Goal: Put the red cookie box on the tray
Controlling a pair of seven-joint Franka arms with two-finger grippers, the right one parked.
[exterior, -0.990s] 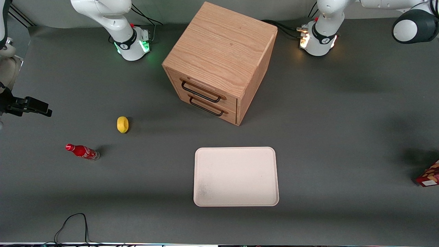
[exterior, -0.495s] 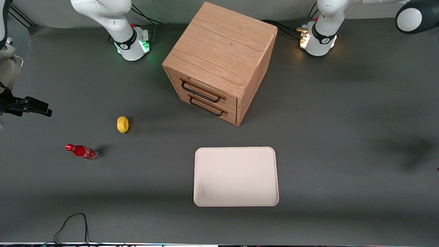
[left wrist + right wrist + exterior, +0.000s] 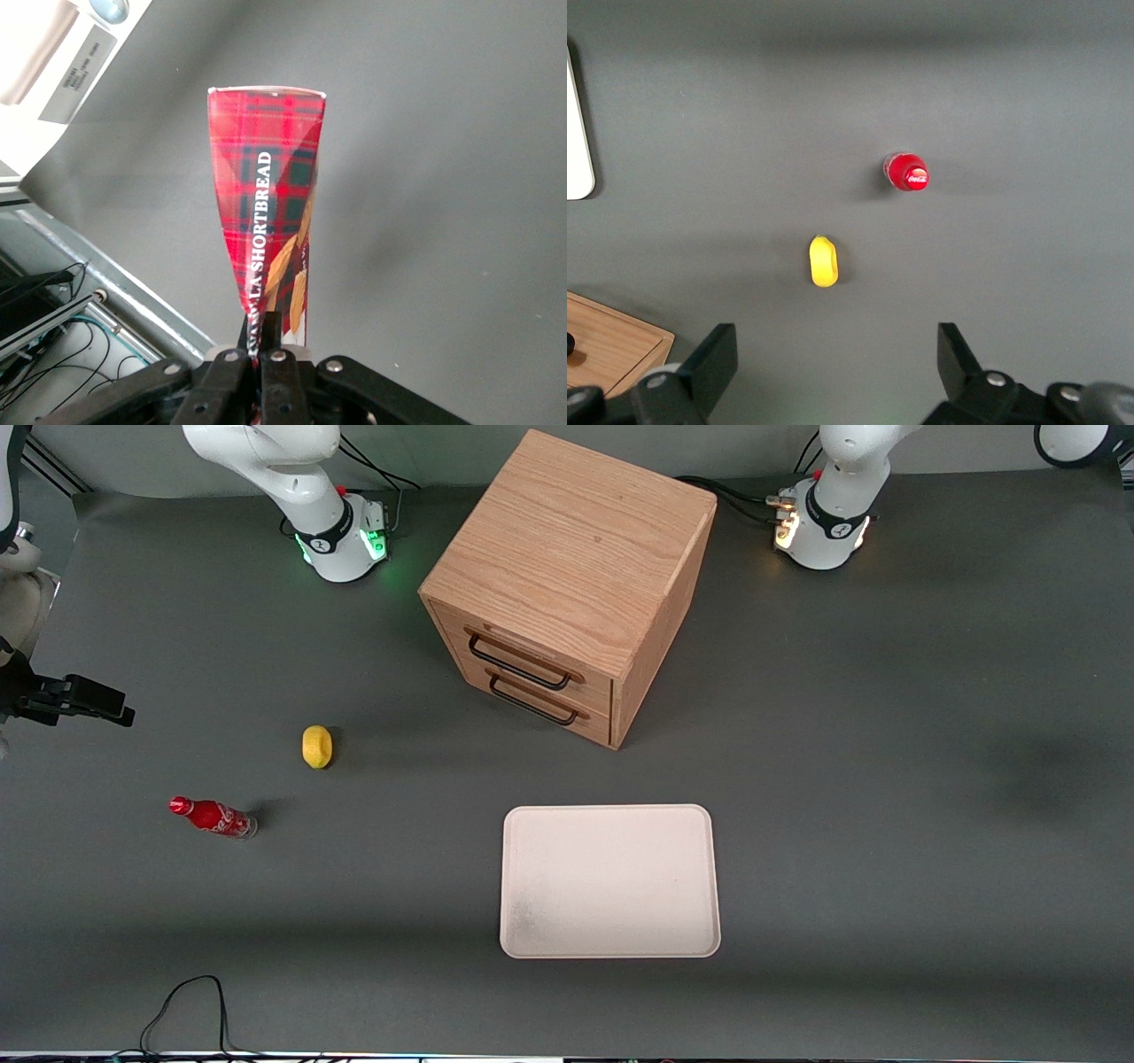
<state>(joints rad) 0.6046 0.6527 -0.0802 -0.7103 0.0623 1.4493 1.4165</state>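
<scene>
In the left wrist view my gripper [image 3: 266, 324] is shut on one end of the red cookie box [image 3: 266, 177]. The box is a long tartan-red carton with cookie pictures, and it hangs in the air above the grey table, close to the table's edge. Neither the gripper nor the box shows in the front view. The cream-white tray [image 3: 609, 881] lies flat near the front camera, in front of the cabinet, with nothing on it. A sliver of the tray [image 3: 576, 133] also shows in the right wrist view.
A wooden two-drawer cabinet [image 3: 567, 584] stands mid-table, farther from the front camera than the tray. A yellow lemon [image 3: 316, 746] and a small red cola bottle [image 3: 213, 817] lie toward the parked arm's end. The table's metal edge [image 3: 115, 292] runs beside the held box.
A second ago the box's end showed at the front view's edge, toward the working arm's end. It has since left that view, and the arm's elbow has risen almost out of it.
</scene>
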